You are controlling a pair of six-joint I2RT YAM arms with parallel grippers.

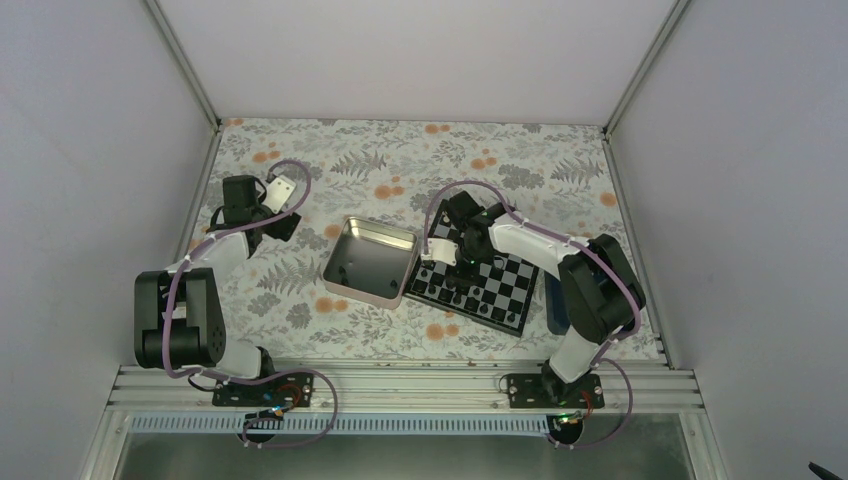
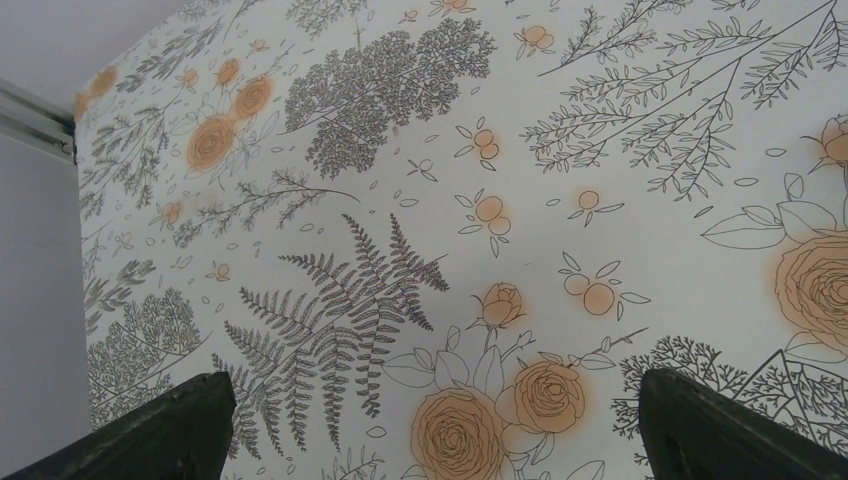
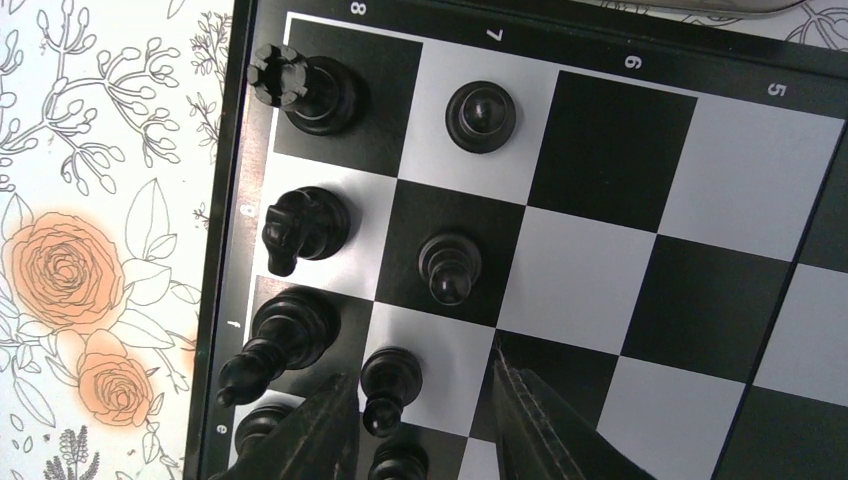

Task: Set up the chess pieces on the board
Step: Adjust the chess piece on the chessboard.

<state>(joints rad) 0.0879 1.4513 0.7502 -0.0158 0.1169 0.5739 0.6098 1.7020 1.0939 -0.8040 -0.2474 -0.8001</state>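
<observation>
1. The right gripper was held low over the board at the bottom of the right wrist view. Its fingers were apart, and a black pawn stood in the gap, close to the left-hand finger.
2. A neighbouring piece could be toppled if the fingers were closed or raised off line. The bishop and further dark pieces were crowded just beside them.
3. The pawn could be squeezed out sideways if it were pinched high, as its head looked narrow and glossy.
4. The board could be shoved if it were pressed. It lay just beside the silver tin, at the centre of the top view.
5. A rook, a knight and pawns were seen, each on its own square, along the board's left edge.
6. The left gripper was held wide apart and empty over the flowered cloth.
</observation>
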